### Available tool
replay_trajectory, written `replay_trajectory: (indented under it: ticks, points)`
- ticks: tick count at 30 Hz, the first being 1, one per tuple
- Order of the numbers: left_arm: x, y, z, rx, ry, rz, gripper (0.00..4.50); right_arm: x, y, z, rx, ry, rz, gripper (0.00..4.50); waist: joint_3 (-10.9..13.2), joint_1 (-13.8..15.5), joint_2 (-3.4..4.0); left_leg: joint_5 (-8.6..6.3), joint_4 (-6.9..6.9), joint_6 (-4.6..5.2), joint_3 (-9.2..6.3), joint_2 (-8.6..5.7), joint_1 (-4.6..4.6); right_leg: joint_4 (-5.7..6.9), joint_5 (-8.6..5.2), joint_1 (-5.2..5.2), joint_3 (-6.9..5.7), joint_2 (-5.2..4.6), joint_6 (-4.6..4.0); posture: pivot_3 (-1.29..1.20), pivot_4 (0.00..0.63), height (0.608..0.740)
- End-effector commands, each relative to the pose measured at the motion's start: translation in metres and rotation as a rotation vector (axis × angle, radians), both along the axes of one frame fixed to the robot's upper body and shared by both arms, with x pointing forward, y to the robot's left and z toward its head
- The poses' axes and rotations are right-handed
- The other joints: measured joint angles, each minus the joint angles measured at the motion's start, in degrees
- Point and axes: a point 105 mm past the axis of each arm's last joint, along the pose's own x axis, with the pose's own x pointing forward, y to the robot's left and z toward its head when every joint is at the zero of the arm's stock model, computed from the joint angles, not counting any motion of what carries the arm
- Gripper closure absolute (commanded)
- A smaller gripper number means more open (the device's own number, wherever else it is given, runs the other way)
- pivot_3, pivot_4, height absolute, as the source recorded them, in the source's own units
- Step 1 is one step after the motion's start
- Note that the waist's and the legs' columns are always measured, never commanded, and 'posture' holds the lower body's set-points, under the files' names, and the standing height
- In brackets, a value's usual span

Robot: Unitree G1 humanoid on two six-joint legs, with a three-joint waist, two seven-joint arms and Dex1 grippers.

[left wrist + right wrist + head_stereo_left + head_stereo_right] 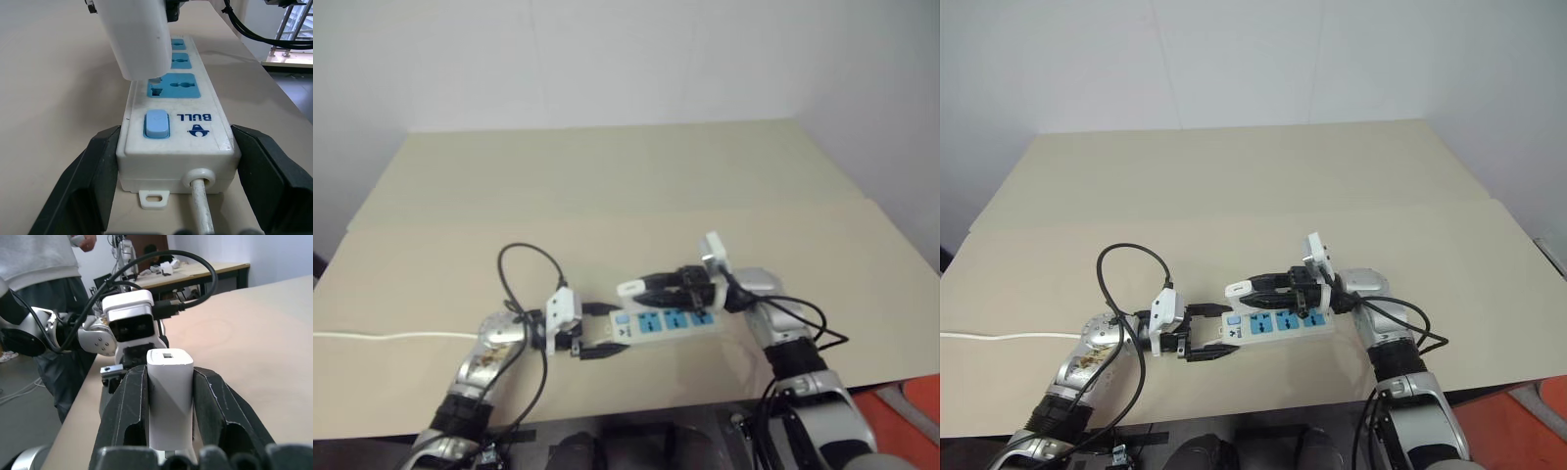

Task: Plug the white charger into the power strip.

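My left claw [1203, 335] is clamped on the switch end of the power strip [1278, 322], one black finger [90, 176] against each long side. The strip lies flat on the beige worktop [1263, 196], its thin white cord [391, 336] trailing off to my left. My right claw [1255, 288] pinches the white charger [1238, 289] between both fingers. The charger hangs just above the strip's blue socket [175, 88] nearest the switch [156, 124]; contact cannot be told.

Charger [139, 36] apparently over strip's [195, 147] socket
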Motion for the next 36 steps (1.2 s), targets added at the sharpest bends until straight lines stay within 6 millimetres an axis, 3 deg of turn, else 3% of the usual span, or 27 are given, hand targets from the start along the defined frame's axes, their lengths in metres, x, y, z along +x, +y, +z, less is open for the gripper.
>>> replay_trajectory:
  ticks: [1, 13, 25, 36]
  points:
    - [-0.001, -0.004, 0.005, -0.003, -0.016, -0.021, 1.29, 0.000, -0.007, 0.003, 0.012, -0.030, -0.011, 3.41, 0.0, 0.0, 0.00, 0.00, 0.00, 0.00, 0.00, 0.00, 0.00, 0.00, 0.00, 0.00, 0.00, 0.00, 0.00, 0.00, 0.150, 0.740]
    - [0.001, -0.001, 0.005, 0.007, -0.018, -0.013, 1.29, 0.001, -0.013, -0.018, 0.018, 0.015, -0.044, 3.41, 0.0, 0.0, 0.00, 0.00, 0.00, 0.00, 0.00, 0.00, 0.02, -0.01, 0.00, 0.02, 0.00, 0.00, 0.00, 0.00, 0.150, 0.740]
    - [0.001, 0.004, 0.005, 0.019, -0.016, -0.002, 1.29, -0.001, -0.032, -0.034, -0.039, 0.042, -0.036, 3.41, 0.0, -0.1, 0.00, 0.00, -0.01, 0.00, 0.00, 0.06, 0.09, 0.01, 0.00, 0.05, 0.05, 0.00, 0.00, 0.00, 0.150, 0.740]
    - [0.004, 0.005, 0.006, 0.023, -0.018, 0.008, 1.29, -0.003, -0.035, -0.043, -0.080, -0.053, -0.029, 3.41, 0.0, 0.0, -0.01, 0.00, 0.00, 0.00, 0.01, 0.08, 0.19, -0.26, 0.00, 0.13, 0.08, -0.01, 0.00, 0.00, 0.150, 0.740]
